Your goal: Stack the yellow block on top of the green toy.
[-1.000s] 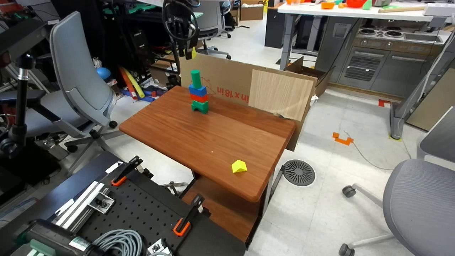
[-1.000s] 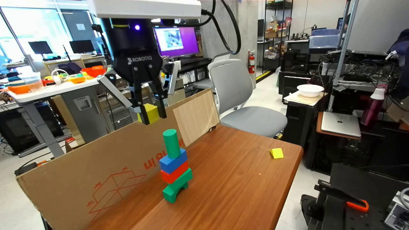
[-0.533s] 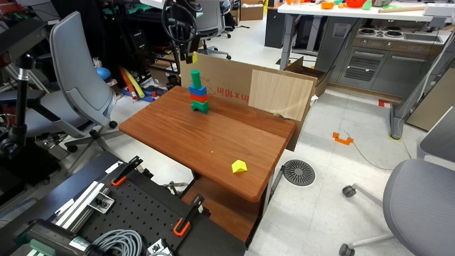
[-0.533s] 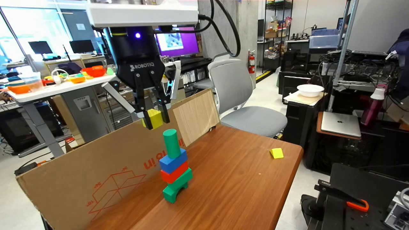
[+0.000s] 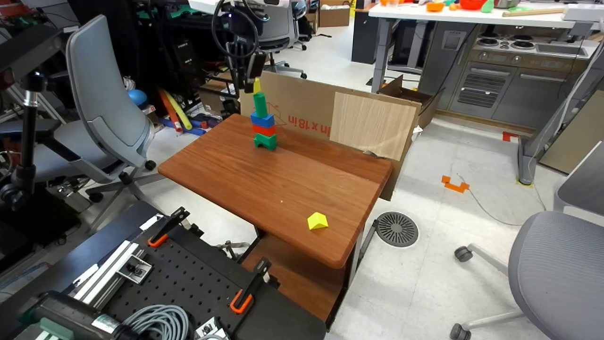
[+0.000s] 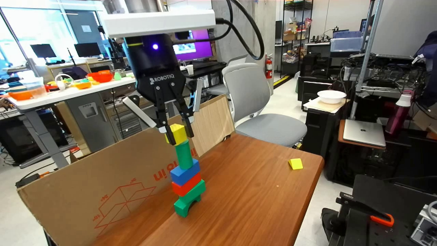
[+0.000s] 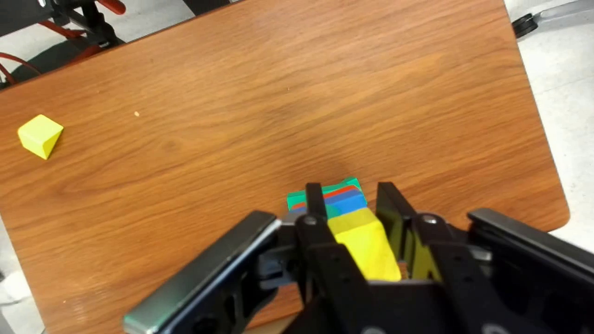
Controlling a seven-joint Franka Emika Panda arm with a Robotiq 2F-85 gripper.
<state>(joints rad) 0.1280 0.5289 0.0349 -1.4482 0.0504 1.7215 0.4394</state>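
The yellow block [image 6: 179, 131] is between the fingers of my gripper [image 6: 181, 137], which is shut on it; the left finger hides part of it. It also shows in the wrist view [image 7: 366, 250] and in an exterior view [image 5: 257, 86]. The block is at the top of the green toy [image 6: 184, 156], an upright cylinder. Its underside meets or nearly meets the cylinder's top; I cannot tell if it rests there. The cylinder stands on a blue block [image 6: 185, 172], a red block [image 6: 187, 183] and a green arch [image 6: 189, 198]. In the wrist view the cylinder [image 7: 332, 211] is mostly hidden.
Another yellow piece [image 6: 295, 164], wedge-like, lies near the end of the wooden table [image 6: 252, 181] away from the tower. A cardboard panel [image 6: 129, 184] with a light wood board [image 6: 210, 128] stands along the table edge close behind the tower.
My gripper has come down with the yellow block, from above and beside the tower to right over the cylinder. The finger spacing looks the same. The tower has not moved.
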